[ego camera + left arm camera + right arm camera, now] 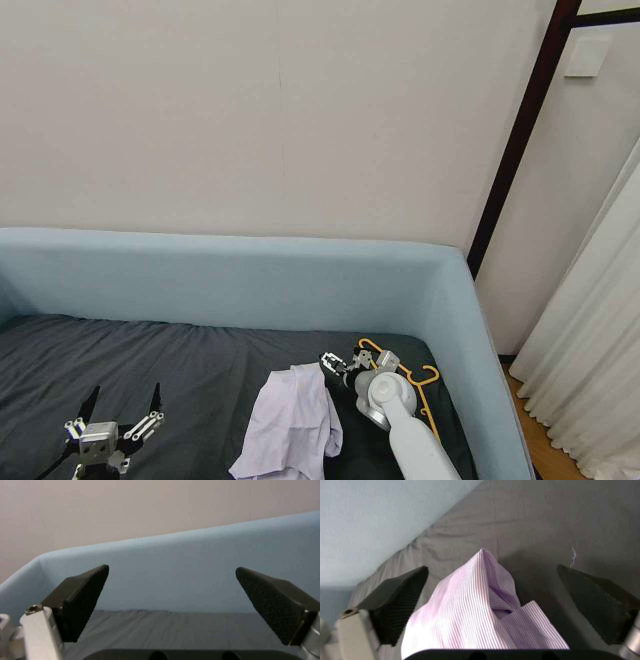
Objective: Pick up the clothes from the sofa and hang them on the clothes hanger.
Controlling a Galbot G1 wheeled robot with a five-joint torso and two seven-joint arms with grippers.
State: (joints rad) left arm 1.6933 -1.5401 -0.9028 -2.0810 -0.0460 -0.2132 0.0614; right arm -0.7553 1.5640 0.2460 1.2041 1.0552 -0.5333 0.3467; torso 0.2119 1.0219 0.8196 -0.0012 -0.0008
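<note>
Looks like the grab step: the lilac shirt lies crumpled on the sofa, lower centre, with the orange hanger just right of it. The right pincer hovers at its top edge, wide open and empty. Next it needs to drop and pinch cloth. The left pincer idles lower left, also gaping.

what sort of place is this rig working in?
Probably a home-style living room or bedroom: a light-blue upholstered sofa with a dark grey seat, white pleated curtains by a dark brown door frame, and a lilac striped shirt beside an orange plastic hanger on the seat.
</note>
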